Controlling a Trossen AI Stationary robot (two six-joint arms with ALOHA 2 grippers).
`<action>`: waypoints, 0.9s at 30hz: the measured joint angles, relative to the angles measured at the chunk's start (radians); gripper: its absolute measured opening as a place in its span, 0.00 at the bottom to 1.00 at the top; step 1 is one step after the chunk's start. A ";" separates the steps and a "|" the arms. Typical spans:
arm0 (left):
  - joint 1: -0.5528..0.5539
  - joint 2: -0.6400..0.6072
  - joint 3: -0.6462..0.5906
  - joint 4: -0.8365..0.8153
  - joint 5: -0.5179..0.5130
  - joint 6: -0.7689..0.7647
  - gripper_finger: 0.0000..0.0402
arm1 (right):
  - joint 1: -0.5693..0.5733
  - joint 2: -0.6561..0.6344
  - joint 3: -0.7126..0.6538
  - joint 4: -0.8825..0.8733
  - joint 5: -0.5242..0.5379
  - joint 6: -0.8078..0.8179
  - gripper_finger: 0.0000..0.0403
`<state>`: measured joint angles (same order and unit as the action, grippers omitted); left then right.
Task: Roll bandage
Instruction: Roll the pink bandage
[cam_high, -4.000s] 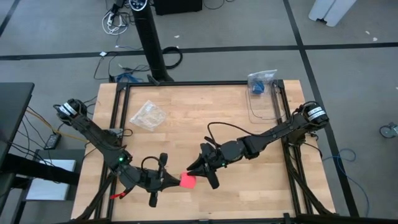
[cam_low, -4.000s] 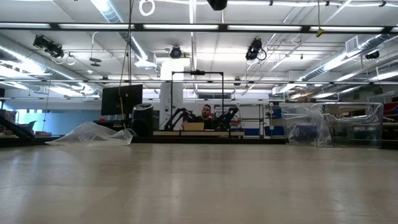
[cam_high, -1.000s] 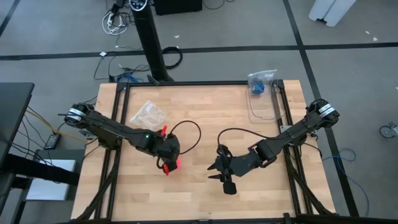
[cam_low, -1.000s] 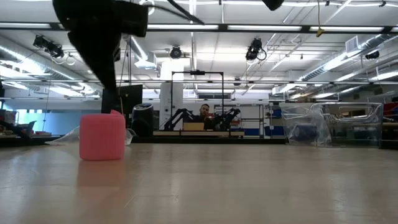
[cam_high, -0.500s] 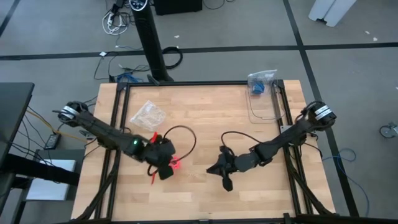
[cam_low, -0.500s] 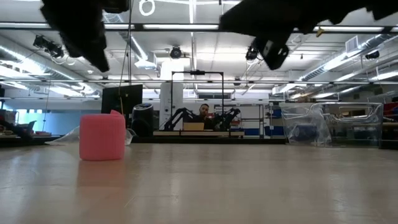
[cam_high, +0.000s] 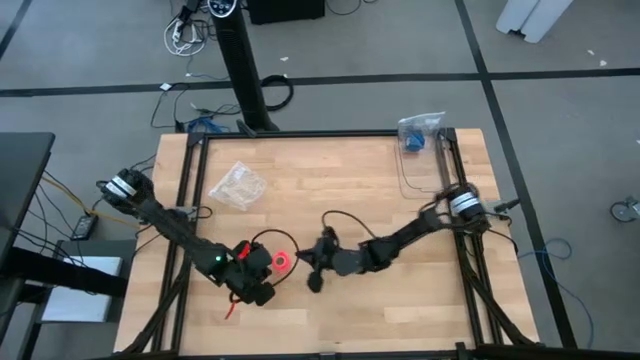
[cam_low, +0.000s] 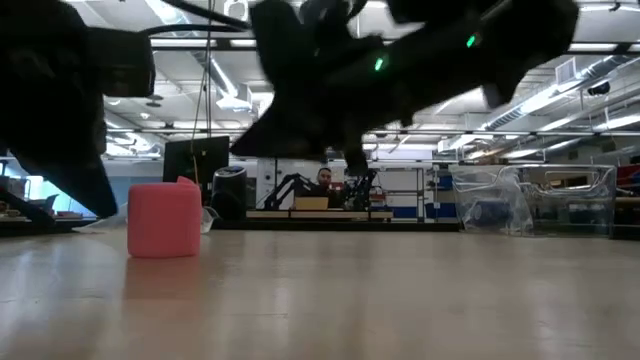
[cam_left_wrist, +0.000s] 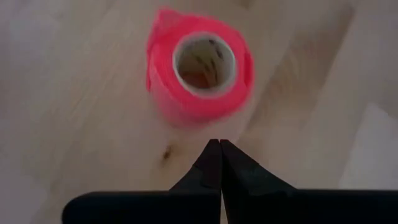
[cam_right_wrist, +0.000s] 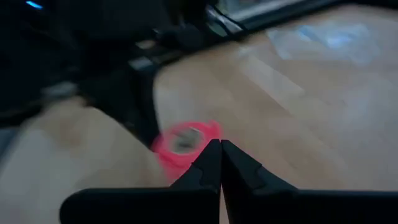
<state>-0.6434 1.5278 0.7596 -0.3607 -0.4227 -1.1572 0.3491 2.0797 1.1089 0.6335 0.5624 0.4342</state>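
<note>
The bright pink-red rolled fabric bandage (cam_high: 284, 261) stands on the wooden counter (cam_high: 330, 200); left gripper (cam_high: 262, 262) and right gripper (cam_high: 303, 257) flank it, jaws pressed together, empty.

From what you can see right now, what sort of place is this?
Probably a robotics lab or workshop: a wooden worktable in a black frame, open ceiling with strip lights, and another arm rig at a bench where a person sits.
</note>
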 joint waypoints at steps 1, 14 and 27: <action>0.000 0.008 -0.011 0.018 -0.023 -0.003 0.00 | -0.012 0.022 0.014 -0.005 -0.002 0.002 0.01; 0.000 0.064 -0.025 0.089 -0.102 0.001 0.00 | -0.086 0.144 0.136 -0.018 -0.177 -0.059 0.01; 0.002 0.063 -0.025 0.118 -0.089 0.052 0.01 | -0.084 0.137 0.136 -0.067 -0.127 -0.040 0.02</action>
<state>-0.6415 1.5908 0.7345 -0.2426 -0.5114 -1.1049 0.2653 2.2162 1.2446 0.5667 0.4357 0.3946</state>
